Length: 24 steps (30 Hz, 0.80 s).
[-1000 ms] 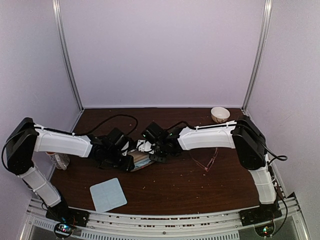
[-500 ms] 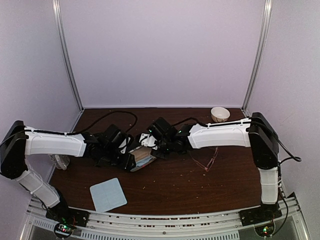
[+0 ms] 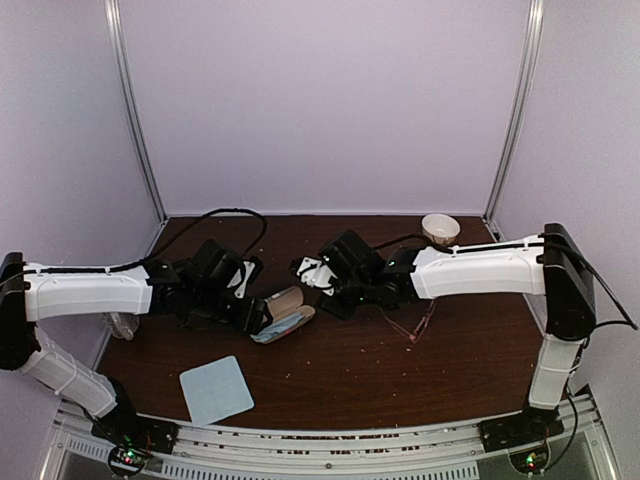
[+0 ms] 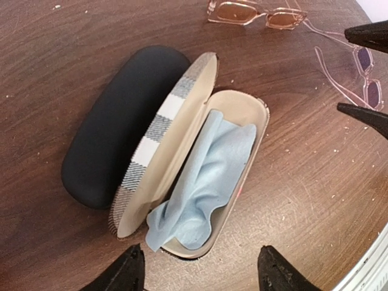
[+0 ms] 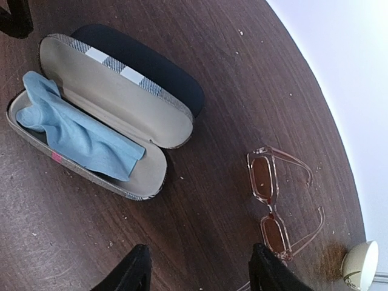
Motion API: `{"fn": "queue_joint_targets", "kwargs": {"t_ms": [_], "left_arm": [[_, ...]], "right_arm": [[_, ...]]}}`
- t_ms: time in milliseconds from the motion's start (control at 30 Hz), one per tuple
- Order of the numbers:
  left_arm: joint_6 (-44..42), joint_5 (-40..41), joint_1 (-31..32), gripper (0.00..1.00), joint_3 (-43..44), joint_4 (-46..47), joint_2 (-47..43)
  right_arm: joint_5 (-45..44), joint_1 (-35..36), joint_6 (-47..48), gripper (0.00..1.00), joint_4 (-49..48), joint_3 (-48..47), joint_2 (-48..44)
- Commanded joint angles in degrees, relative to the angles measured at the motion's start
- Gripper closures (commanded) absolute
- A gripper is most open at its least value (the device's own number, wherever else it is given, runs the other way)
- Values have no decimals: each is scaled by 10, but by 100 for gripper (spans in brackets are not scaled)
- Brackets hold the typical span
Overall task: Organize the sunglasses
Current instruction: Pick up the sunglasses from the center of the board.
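One pair of sunglasses (image 5: 271, 206), pinkish clear-framed with amber lenses, lies open on the brown table just right of my right gripper (image 5: 200, 271). The left wrist view shows that pair of sunglasses (image 4: 256, 13) at the top and a second pair (image 4: 357, 70) at the right edge. A tan plaid case (image 4: 182, 176) lies open with a blue cloth (image 4: 203, 182) inside, right in front of my left gripper (image 4: 200, 276). Both grippers are open and hold nothing. They hang on opposite sides of the case (image 3: 283, 310).
A shut black oblong case (image 4: 118, 124) lies against the open case's lid. A small cream bowl (image 3: 440, 229) stands at the back right. A pale blue square cloth (image 3: 216, 389) lies near the front left edge. Crumbs dot the table (image 3: 330, 370).
Both grippers have opened and drawn back from the tan case, left arm leftwards and right arm rightwards. The case now lies open with the blue cloth showing.
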<state>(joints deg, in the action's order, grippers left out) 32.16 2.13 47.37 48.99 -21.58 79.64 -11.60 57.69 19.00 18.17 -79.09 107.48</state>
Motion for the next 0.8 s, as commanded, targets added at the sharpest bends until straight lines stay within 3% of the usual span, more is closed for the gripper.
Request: {"fn": "queue_joint_targets", "kwargs": {"t_ms": [0,133,367,567,767], "left_arm": [[-20,-5,4,33,-7,-5,-26],[-37,0,3,32,-8,-10,-60],[-90,103,3,26,-2,-69,-103],[-125,152,1,26,-14,-92,-112],[-130,130,0,26,-54,-63,-131]], "right_arm": [[10,-6,-49,44,-29,29,-49],[19,-17,-92,44,-44,68,-85],[23,-70,-208,44,-54,118,-137],[46,-118,-281,46,57,96,-118],[65,-131,-250,47,171,95,-110]]}}
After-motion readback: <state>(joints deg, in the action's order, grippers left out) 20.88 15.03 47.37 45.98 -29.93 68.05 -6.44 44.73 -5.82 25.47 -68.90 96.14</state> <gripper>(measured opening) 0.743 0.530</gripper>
